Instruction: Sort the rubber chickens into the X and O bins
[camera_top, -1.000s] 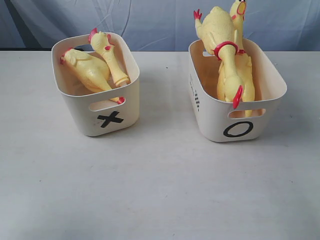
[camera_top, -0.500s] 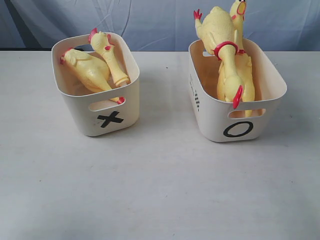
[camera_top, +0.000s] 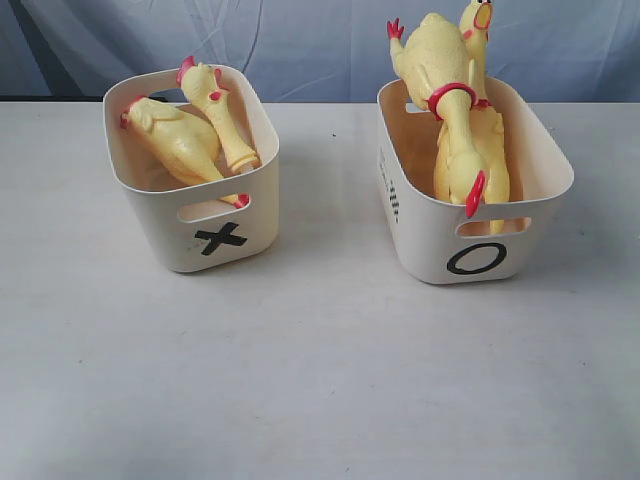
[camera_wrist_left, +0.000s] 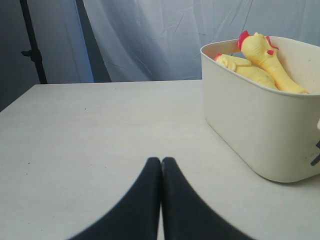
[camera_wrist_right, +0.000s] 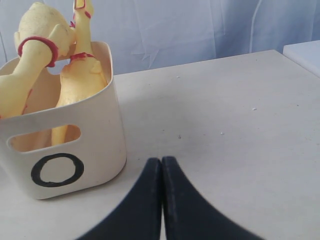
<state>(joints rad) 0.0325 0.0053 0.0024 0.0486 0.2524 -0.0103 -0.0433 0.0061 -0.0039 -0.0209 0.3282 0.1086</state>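
Observation:
In the exterior view the X bin (camera_top: 170, 235) stands at the left and holds two yellow rubber chickens (camera_top: 175, 140) (camera_top: 222, 115) lying slanted. The O bin (camera_top: 420, 240) at the right holds a larger chicken (camera_top: 435, 55) draped head-down over the front rim and a smaller chicken (camera_top: 490, 150) standing upright behind it. Neither gripper shows in the exterior view. My left gripper (camera_wrist_left: 161, 160) is shut and empty above the table, short of the X bin (camera_wrist_left: 250, 130). My right gripper (camera_wrist_right: 161, 160) is shut and empty beside the O bin (camera_wrist_right: 95, 150).
The pale table (camera_top: 320, 380) runs wide in front of both bins. A blue-grey curtain (camera_top: 300, 40) hangs behind. A dark stand (camera_wrist_left: 31, 45) rises at the table's far side in the left wrist view. A white block (camera_wrist_right: 305, 52) sits at the table edge in the right wrist view.

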